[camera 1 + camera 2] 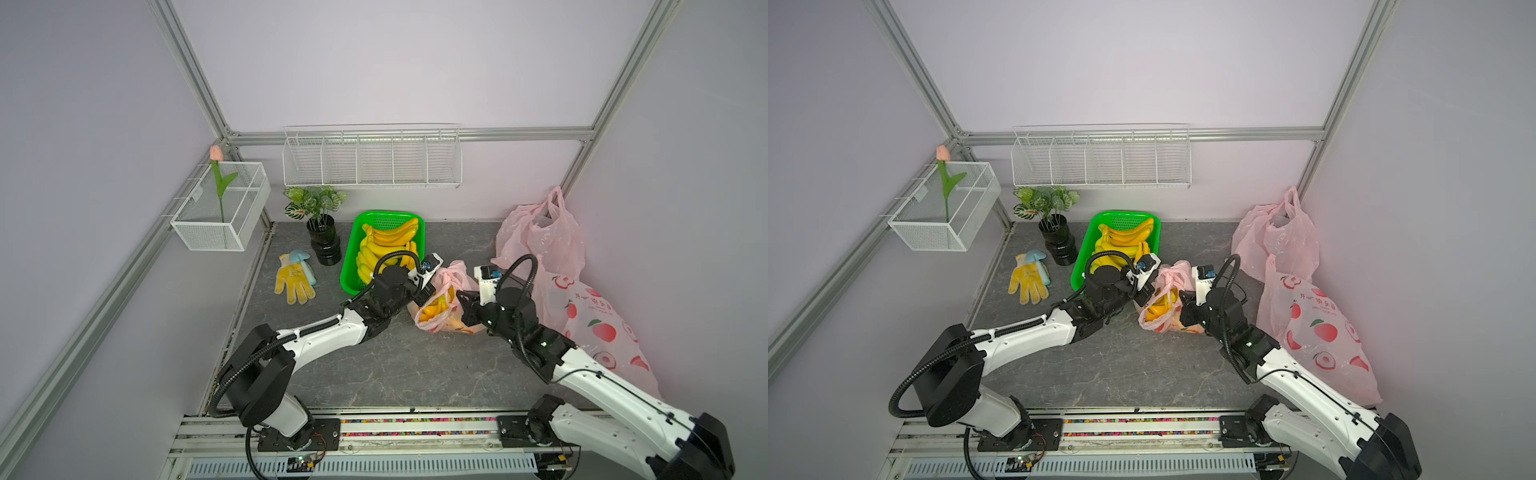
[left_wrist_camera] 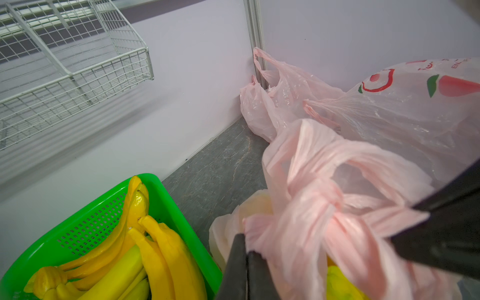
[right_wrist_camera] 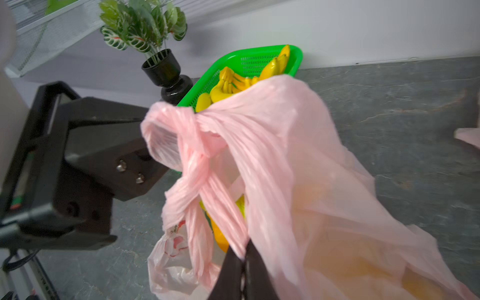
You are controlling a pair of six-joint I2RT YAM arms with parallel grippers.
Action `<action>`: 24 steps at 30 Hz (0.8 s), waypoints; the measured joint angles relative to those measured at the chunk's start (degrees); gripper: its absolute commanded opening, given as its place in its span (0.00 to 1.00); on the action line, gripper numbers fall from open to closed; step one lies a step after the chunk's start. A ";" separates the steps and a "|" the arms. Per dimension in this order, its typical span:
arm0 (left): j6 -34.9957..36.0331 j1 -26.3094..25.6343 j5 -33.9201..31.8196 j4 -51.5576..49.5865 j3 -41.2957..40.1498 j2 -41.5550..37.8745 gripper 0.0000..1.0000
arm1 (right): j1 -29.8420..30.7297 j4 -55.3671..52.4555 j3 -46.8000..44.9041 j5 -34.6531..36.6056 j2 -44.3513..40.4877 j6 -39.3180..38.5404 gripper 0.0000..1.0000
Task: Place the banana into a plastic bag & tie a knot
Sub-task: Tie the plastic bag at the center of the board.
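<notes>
Right now our left gripper (image 2: 245, 249) is pinched tight on one twisted handle of the pink plastic bag (image 1: 451, 276). Our right gripper (image 3: 244, 253) is clamped on the other handle strand, and the two handles cross in a loose twist between us. The banana (image 1: 434, 310) lies inside the bag, which rests on the grey table (image 1: 374, 365) just beside the green basket (image 1: 388, 219) of other bananas.
</notes>
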 measured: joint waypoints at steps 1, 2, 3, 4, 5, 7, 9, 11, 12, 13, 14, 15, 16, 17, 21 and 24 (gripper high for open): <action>-0.15 0.04 0.04 0.04 -0.11 -0.11 0.00 | -1.25 -0.92 -0.48 0.39 -1.03 -0.11 0.07; -0.20 0.02 0.09 0.07 -0.20 -0.20 0.00 | -2.25 -1.70 -0.94 0.63 -1.73 -0.28 0.07; -0.28 0.00 0.11 0.07 -0.24 -0.22 0.00 | -2.97 -2.45 -1.25 0.81 -2.16 -0.48 0.07; -0.33 0.00 0.09 0.07 -0.24 -0.22 0.00 | -3.63 -3.45 -1.53 0.96 -2.51 -0.72 0.07; -0.35 0.04 0.07 0.04 -0.26 -0.22 0.00 | -4.00 -4.26 -1.70 1.16 -2.69 -0.92 0.07; -0.37 0.17 0.04 0.04 -0.26 -0.22 0.00 | -4.44 -5.60 -1.88 1.70 -2.82 -1.36 0.07; -0.42 0.42 0.04 0.02 -0.26 -0.22 0.00 | -4.87 -6.95 -1.88 2.86 -2.80 -1.90 0.07; -0.79 0.76 0.04 0.02 -0.26 -0.22 0.00 | -6.01 -8.20 -1.88 4.13 -2.78 -2.40 0.07; -0.83 0.87 0.07 -0.04 -0.26 -0.22 0.00 | -6.84 -8.52 -1.88 4.35 -2.69 -2.60 0.07; -1.03 0.98 0.09 -0.13 -0.31 -0.22 0.00 | -7.87 -8.72 -1.88 4.42 -2.54 -2.84 0.07; -1.20 1.03 0.15 -0.17 -0.39 -0.22 0.00 | -9.16 -8.90 -1.88 4.39 -2.32 -3.02 0.07; -1.25 1.07 0.24 -0.22 -0.48 -0.22 0.00 | -10.12 -9.01 -1.88 4.33 -2.12 -3.15 0.07; -1.25 1.11 0.31 -0.44 -0.57 -0.22 0.00 | -11.13 -9.16 -1.88 4.22 -1.92 -3.28 0.07; -1.25 1.11 0.33 -0.66 -0.59 -0.22 0.00 | -12.07 -9.31 -1.88 4.17 -1.75 -3.45 0.07; -1.25 1.11 0.52 -1.18 -0.57 -0.22 0.00 | -14.51 -9.60 -1.88 3.74 -1.27 -3.48 0.07; -1.25 1.09 1.25 -1.27 -0.59 -0.17 0.00 | -16.94 -9.75 -1.88 2.99 -1.22 -3.43 0.07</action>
